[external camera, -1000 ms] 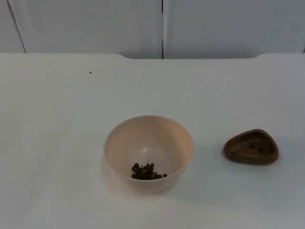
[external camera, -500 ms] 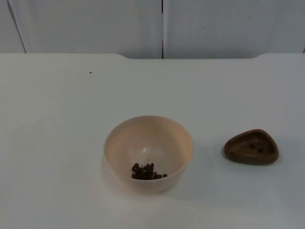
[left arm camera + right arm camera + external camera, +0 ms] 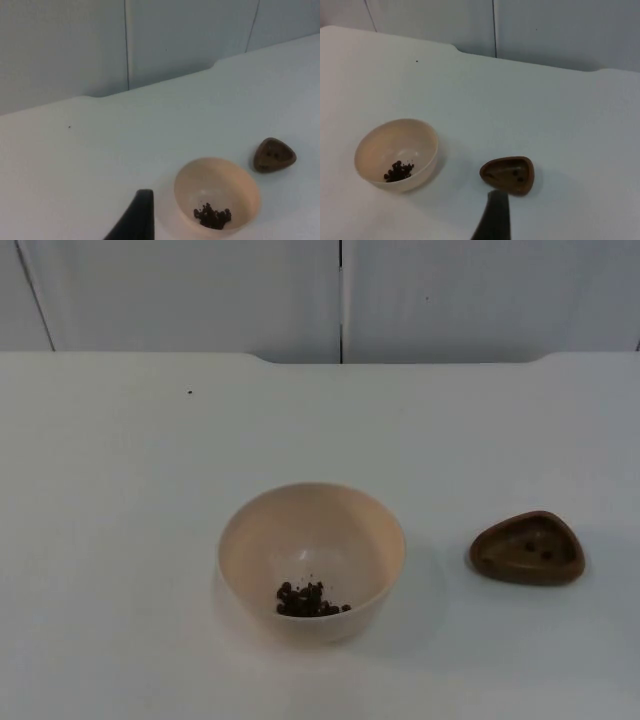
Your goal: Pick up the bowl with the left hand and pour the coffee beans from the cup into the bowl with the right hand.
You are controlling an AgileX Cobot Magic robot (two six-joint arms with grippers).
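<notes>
Hovering above the table, both claws clear of bowl (image 3: 312, 562) and cup (image 3: 528, 548).

Bowl (image 3: 311, 562) on the table (image 3: 120, 540), coffee beans (image 3: 310, 601) inside it, cup (image 3: 528, 548) well right

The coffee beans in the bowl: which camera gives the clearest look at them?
The top view: it looks down into the bowl, so the coffee beans show as a dark heap on its floor. Both wrist views show the same heap from a slant, smaller.
</notes>
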